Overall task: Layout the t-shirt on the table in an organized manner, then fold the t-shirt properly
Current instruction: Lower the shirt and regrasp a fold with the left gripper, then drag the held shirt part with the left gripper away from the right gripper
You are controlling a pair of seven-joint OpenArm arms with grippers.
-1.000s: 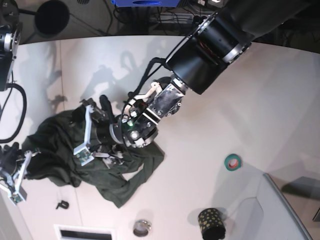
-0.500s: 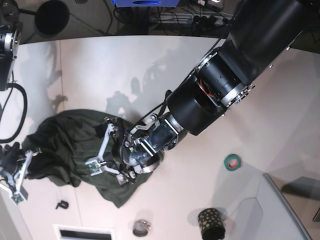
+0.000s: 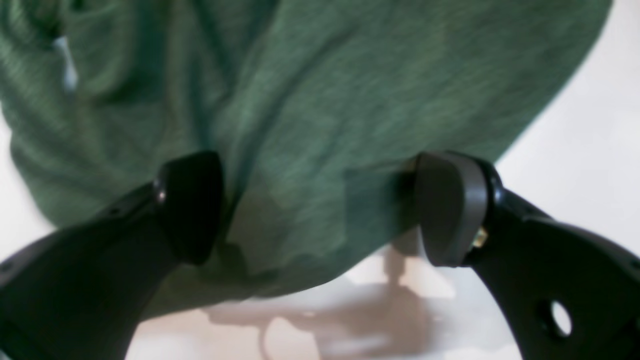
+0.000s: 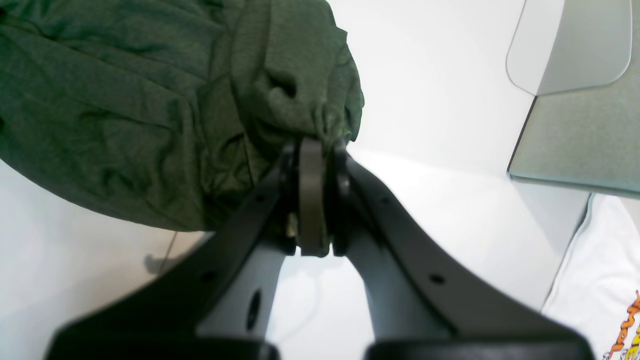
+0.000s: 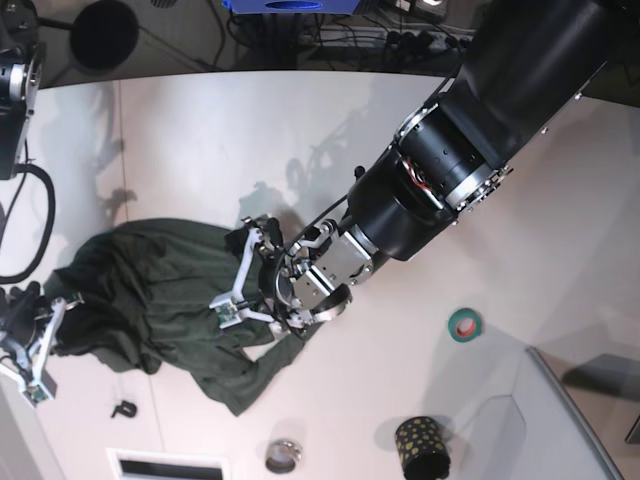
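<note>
Left gripper (image 3: 317, 210) wide, perhaps empty; right (image 4: 322, 200) pinching t-shirt (image 4: 295, 65); tape (image 5: 465, 325), patterned cup (image 5: 422, 447) nearby.

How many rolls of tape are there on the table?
1. The green roll of tape lies on the right part of the table in the base view; others may be hidden behind the arms.

Matt, wrinkled green cloth t-shirt (image 5: 185, 285)

Relative to the green tape roll (image 5: 465, 325), bare tabletop (image 5: 400, 345) is lying open on the shirt side, while the patterned cup (image 5: 423, 449) is blocking low passage nearer the view's bottom edge.
</note>
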